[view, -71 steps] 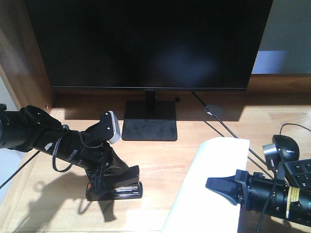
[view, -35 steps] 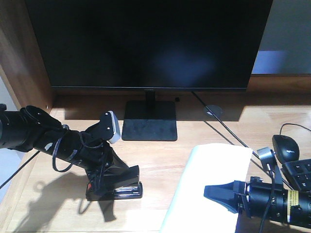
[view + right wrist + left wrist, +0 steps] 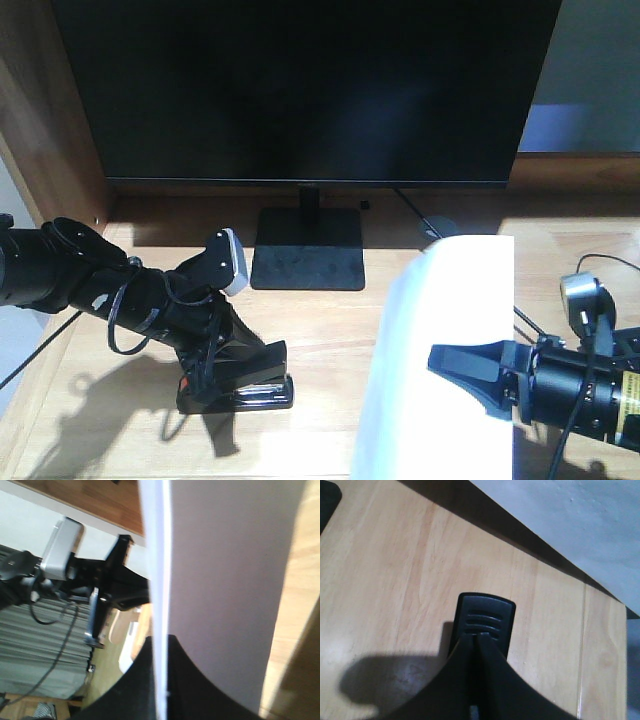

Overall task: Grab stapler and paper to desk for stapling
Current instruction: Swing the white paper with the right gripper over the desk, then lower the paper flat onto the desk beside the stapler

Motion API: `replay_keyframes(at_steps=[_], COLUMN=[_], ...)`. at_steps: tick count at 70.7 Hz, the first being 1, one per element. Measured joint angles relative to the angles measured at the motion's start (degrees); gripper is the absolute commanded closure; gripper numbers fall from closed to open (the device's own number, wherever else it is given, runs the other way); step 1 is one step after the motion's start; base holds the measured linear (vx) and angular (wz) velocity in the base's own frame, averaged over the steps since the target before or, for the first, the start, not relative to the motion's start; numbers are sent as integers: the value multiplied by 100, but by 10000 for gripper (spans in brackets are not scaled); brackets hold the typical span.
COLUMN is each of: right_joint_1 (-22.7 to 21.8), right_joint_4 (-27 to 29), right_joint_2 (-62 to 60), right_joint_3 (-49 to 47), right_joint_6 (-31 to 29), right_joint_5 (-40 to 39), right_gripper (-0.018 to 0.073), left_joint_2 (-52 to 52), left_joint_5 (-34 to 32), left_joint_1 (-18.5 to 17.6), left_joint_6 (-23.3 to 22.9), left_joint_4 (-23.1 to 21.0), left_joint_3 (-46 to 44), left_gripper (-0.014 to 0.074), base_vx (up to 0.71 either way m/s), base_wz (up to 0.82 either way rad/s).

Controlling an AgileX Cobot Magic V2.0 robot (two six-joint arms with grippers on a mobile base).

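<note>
One stapler sits near the bench's front-left corner, under the shut left claw. The right claw pinches one paper sheet, raised over the front-right.

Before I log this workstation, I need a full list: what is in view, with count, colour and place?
black flat-screen monitor: 1, black, back of the desk
black square monitor base: 1, black, centre, under the screen
black cable: 1, black, runs from behind the screen toward the right
grey round grommet: 1, grey, right of the base, partly behind the paper
light-wood desk: 1, pale wood
black stapler with a red patch: 1, black, front left, on the desk
white sheet of paper: 1, white, front right, held up
left gripper: 1, black, shut, on top of the stapler
right gripper: 1, black, shut on the paper's edge
</note>
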Motion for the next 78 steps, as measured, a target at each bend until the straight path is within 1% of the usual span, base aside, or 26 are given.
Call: replay_keyframes(at_steps=[13,27,31,37,45,50,56,62,78], right_joint_1=[0,0,87,427,1028,1220,1282,1283,1283], right_joint_4=[144,347,453,729,1045,1211,1359,1367,1031], right_joint_2=[-424,-660,-694,-699,-676,-588,-485,-320,284], right_joint_3=[0,0,0,-20,-247,-395,-451,-462,-462], right_joint_6=[444,722,746,746,698,692,639,550,78], right_joint_5=[-26,-40,-31,-28,-47,-84,-84,-84,-59], right_gripper=[561,561,561,561,561,561,561,561,561], left_joint_2=[0,0,0,0,0,0,0,0,0], left_joint_5=[0,0,0,0,0,5,5,5,5], left_joint_1=[0,0,0,0,0,0,0,0,0], left_joint_6=[0,0,0,0,0,0,0,0,0], left_joint_4=[0,0,0,0,0,0,0,0,0], left_joint_3=[0,0,0,0,0,0,0,0,0], left_gripper=[603,603,603,603,603,603,603,603,603], base_vx=[0,0,0,0,0,0,0,0,0], base_wz=[0,0,0,0,0,0,0,0,0])
